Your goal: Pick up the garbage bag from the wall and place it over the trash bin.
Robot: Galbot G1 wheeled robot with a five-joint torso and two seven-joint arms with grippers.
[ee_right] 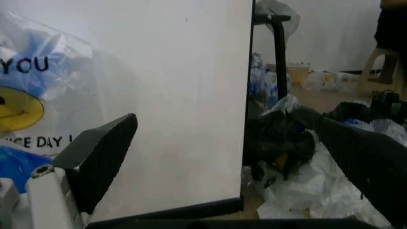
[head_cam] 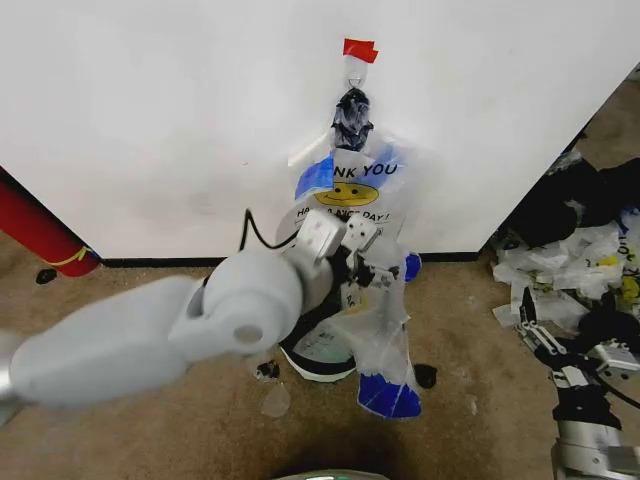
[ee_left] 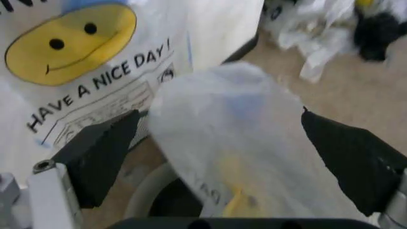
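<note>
Left claw [head_cam: 352, 262] spread around garbage bag [head_cam: 350, 190] against white wall [head_cam: 150, 120]

Garbage bag [head_cam: 352, 190]: thin translucent white, yellow smiley, black lettering, blue patches; hangs flat against the wall [head_cam: 150, 110] from a taped hook. Trash bin [head_cam: 322, 352]: dark, round, directly below, apparently already draped in plastic.

I am reading "THANK YOU" and "HAVE A NICE DAY!" in black around a yellow smiley on the garbage bag [head_cam: 352, 190]
</note>
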